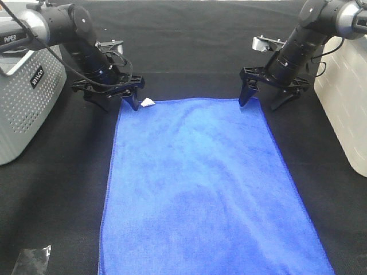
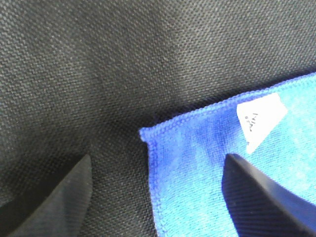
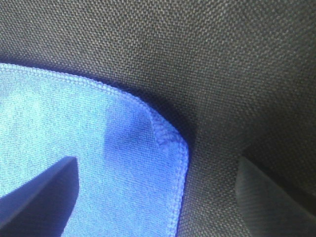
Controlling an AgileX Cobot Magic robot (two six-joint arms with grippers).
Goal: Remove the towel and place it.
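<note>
Royal-blue microfibre, the towel [image 1: 200, 189] lies flat and spread on the black cloth [image 1: 57, 200] covering the worktop, its two far corners right under the two arms, which seems the reason for how both are posed. The left claw [image 1: 117, 103] stands released with nothing in it, tips pointed down and straddling its corner: in the left wrist view one finger [image 2: 59, 197] is over bare black cloth just outside the stitched edge and the other [image 2: 266, 197] is over the blue, with the small white tag [image 2: 260, 120] lying just beyond that inner finger. The right claw [image 1: 262, 103] mirrors this, spread wide and empty, with one tip above the towel, one above the cloth, and the rounded, slightly puckered corner between them. Whether any tip touches the fabric I cannot tell. Straddling an edge this way should let a closing pinch gather the hem rather than slide over a flat sheet, and taking both corners of one side would let the towel hang evenly when lifted. I judge the task barely begun, the grasp not yet made. Limp cloth may slip from one side, so both pinches should close together. A grey perforated bin [image 1: 23, 109] stands outside the left claw, a white container [image 1: 350, 103] outside the right
</note>
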